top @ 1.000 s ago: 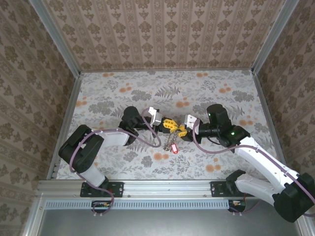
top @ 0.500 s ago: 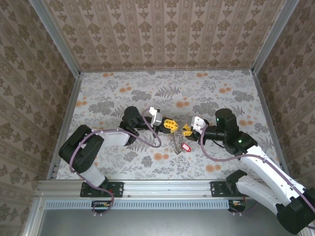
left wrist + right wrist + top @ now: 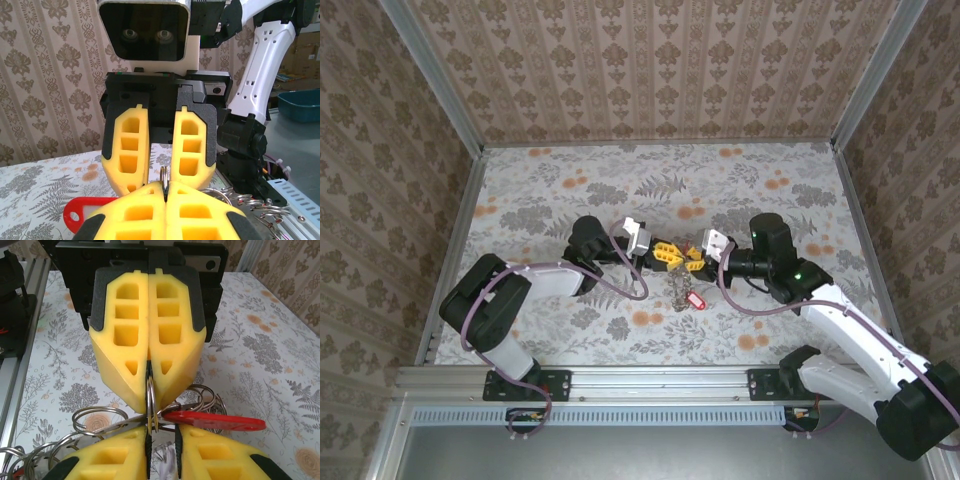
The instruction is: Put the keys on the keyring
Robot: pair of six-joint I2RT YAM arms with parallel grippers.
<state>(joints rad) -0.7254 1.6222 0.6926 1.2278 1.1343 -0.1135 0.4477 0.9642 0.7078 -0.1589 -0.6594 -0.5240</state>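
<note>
The keyring [image 3: 150, 401] stands edge-on between the two grippers above the middle of the table. My left gripper [image 3: 665, 252] [image 3: 165, 187] [image 3: 149, 365] is shut on its rim. Facing it tip to tip, my right gripper [image 3: 697, 255] [image 3: 162, 435] [image 3: 161, 172] has its jaws a narrow gap apart, and the keyring's [image 3: 164, 175] other edge reaches into that gap. A key with a red tag [image 3: 215, 421] lies across the right fingertips, its blade [image 3: 112, 426] crossing the keyring. The bunch of keys [image 3: 682, 290] hangs below, red tag [image 3: 696, 299] lowest.
Several small wire rings [image 3: 97, 419] loop around the bunch. The floral table is walled with wallpaper on three sides, with a metal rail [image 3: 640, 380] along the near edge. A blue bin [image 3: 300, 100] sits beyond the rail on the right.
My right gripper drew back to the right, then returned up against the left gripper. The hanging keys and red tag swung slightly right. The left arm held still.
</note>
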